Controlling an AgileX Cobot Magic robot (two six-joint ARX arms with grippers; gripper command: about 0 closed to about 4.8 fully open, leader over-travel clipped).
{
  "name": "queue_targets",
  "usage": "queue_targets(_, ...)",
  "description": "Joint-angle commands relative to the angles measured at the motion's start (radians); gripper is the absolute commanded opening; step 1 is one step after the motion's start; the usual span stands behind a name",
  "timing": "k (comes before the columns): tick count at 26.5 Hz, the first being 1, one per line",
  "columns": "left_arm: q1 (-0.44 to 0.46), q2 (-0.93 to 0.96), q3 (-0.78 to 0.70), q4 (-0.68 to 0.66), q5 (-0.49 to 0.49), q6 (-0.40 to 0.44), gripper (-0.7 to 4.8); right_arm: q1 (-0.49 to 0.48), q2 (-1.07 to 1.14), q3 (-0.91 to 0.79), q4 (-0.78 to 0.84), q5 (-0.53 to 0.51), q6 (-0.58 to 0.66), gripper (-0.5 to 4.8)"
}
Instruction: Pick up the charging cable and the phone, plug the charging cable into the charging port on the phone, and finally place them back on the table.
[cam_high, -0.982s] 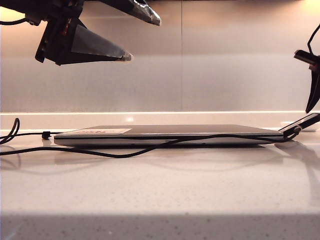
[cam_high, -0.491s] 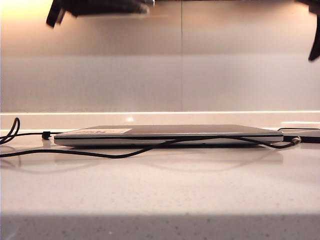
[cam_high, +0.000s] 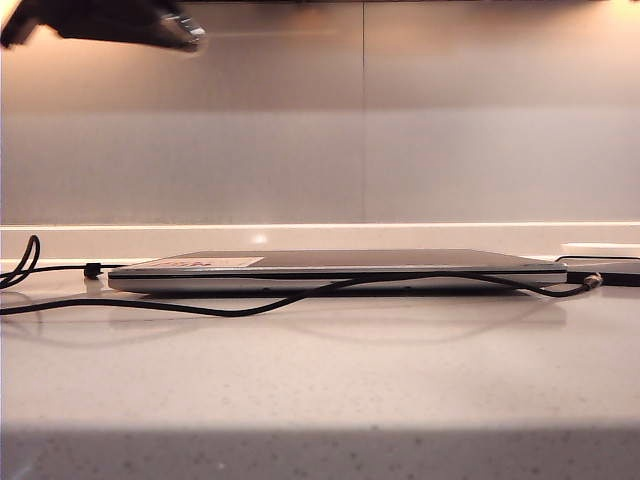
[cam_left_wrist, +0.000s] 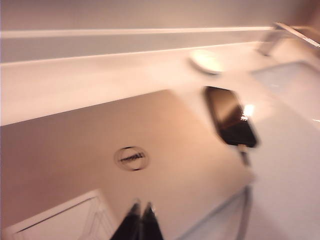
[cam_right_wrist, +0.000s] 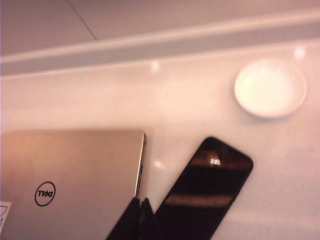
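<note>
The phone (cam_right_wrist: 207, 192) lies flat on the table (cam_high: 320, 380), just beyond the laptop's right end; it also shows as a thin dark slab (cam_high: 606, 272). The charging cable (cam_high: 240, 310) trails along the laptop's front. Its plug tip (cam_high: 594, 279) rests at the phone's near end; whether it sits in the port I cannot tell. My left gripper (cam_left_wrist: 140, 205) is shut and empty, high above the laptop's left part (cam_high: 188, 38). My right gripper (cam_right_wrist: 139, 200) is shut and empty, hovering over the laptop's corner beside the phone; the exterior view does not show it.
A closed silver laptop (cam_high: 330, 270) fills the middle of the table. A small white dish (cam_right_wrist: 270, 88) stands behind the phone, near the back wall ledge. A pale basin (cam_left_wrist: 295, 85) lies further right. The cable's slack loops at the far left (cam_high: 25, 262).
The phone, tilted up a second ago, now lies flat. The right gripper rose out of the exterior view. The left gripper shut and moved up and to the left.
</note>
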Motion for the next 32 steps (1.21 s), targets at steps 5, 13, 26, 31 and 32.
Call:
queue_targets(5,0.131,-0.094,0.002,-0.083,0.000,0.084,-0.06,0.002,-0.242,-0.291,0.273,0.016,-0.011,-0.08)
queue_targets(13,0.138,-0.185,-0.125,-0.050,0.000,0.098,-0.06,0.002,-0.499,-0.589,0.329,0.013,-0.011,-0.08)
queue_targets(26,0.138,-0.256,-0.352,0.171,0.000,0.135,-0.06,0.002,-0.779,-0.911,0.543,0.016,-0.011,-0.08)
queue_targets(31,0.138,-0.256,-0.371,0.189,0.000,0.135,-0.06,0.000,-0.787,-0.911,0.527,0.017,-0.011,-0.08)
queue_targets(32,0.138,-0.256,-0.371,0.194,0.000,0.135,-0.06,0.001,-0.787,-0.911,0.527,0.017,-0.011,-0.08)
